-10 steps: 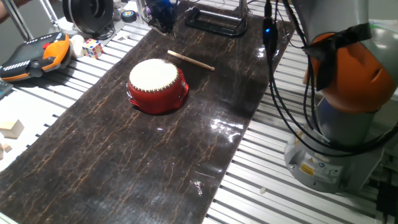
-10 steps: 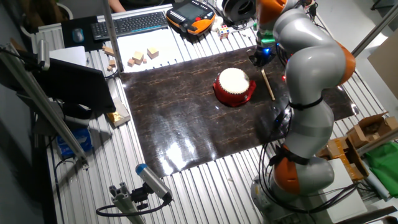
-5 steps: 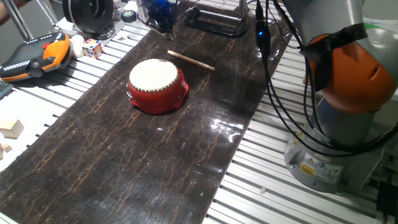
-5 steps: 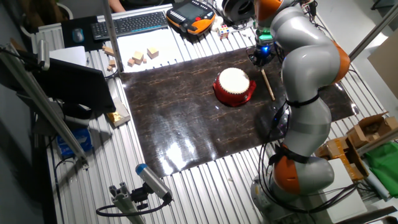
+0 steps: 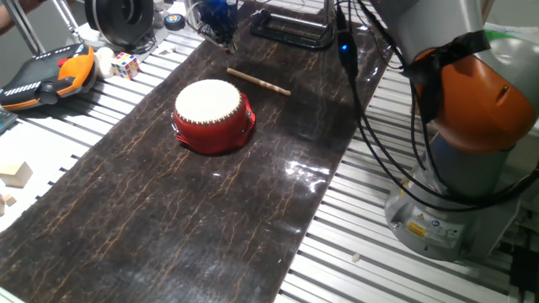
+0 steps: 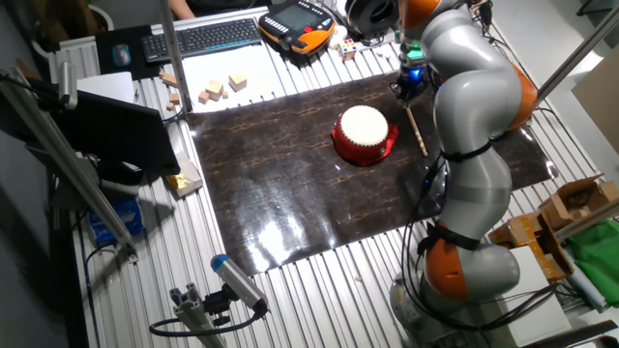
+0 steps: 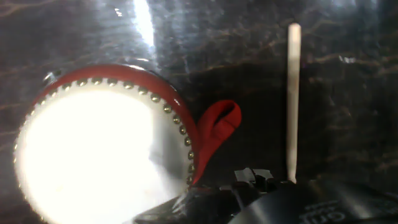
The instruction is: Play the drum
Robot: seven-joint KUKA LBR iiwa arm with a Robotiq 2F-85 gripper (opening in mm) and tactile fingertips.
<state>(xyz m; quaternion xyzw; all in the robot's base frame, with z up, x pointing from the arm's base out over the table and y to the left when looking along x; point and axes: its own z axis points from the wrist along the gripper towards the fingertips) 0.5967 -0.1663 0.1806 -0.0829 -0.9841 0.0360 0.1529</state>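
Red drum (image 5: 213, 115) and wooden stick (image 5: 258, 82) on dark marbled mat (image 5: 168, 219); end effector (image 6: 406, 85) opening indiscernible.

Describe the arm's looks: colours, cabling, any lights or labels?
The arm has rounded silver-grey links with orange bands at the joints and an orange lower joint above a grey base. Black cables hang loose alongside it. A blue light glows near the wrist. The base carries a small yellow-and-white label, too small to read.
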